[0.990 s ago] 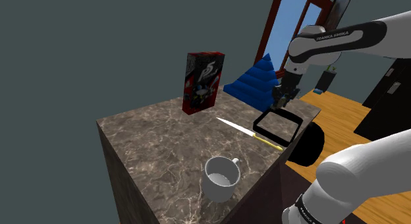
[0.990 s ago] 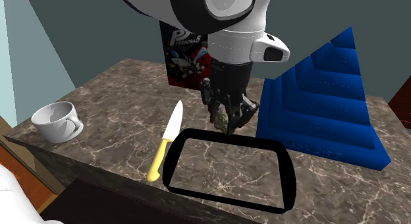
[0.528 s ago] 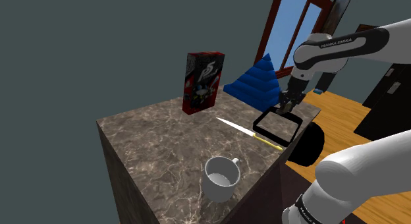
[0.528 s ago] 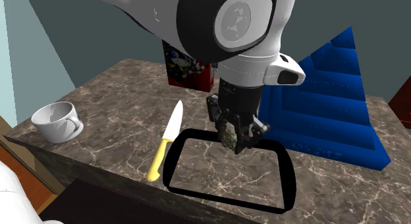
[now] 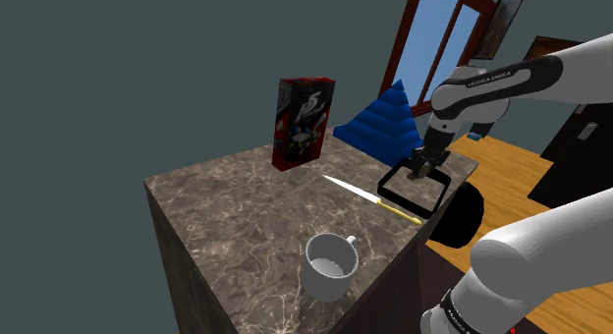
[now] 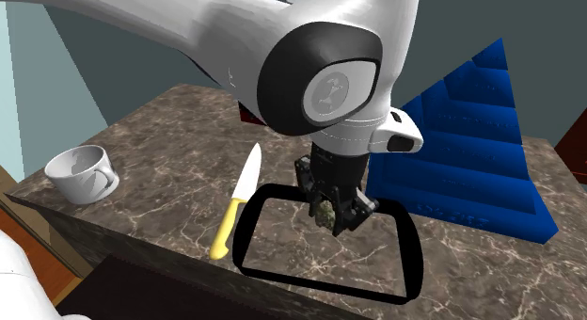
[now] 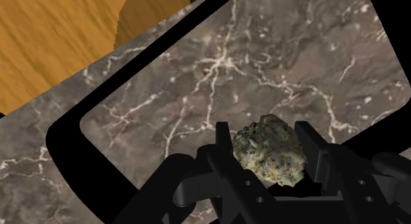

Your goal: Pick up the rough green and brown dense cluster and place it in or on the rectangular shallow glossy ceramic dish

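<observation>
Tool [image 6: 333, 218]: closed on the rough green-brown cluster [image 7: 270, 150], clasped between both fingers. Cluster is held over the interior of the black-rimmed rectangular dish [image 6: 245, 233], set on the marble worktop [image 6: 160, 149].

- Dark marbled bench [image 5: 226, 204] carries everything.
- White mug [image 5: 330, 266] stands upright, well apart from the rest.
- Yellow-handled knife [image 5: 373, 198] lies just beside the black-rimmed dish [image 6: 243, 235].
- Red box [image 5: 303, 122] and blue pyramid [image 5: 378, 126] stand behind.

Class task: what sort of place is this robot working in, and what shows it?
Probably a room in a house, perhaps a kitchen: a marbled counter holding a mug and a knife, a wooden floor, and a red-framed window.
</observation>
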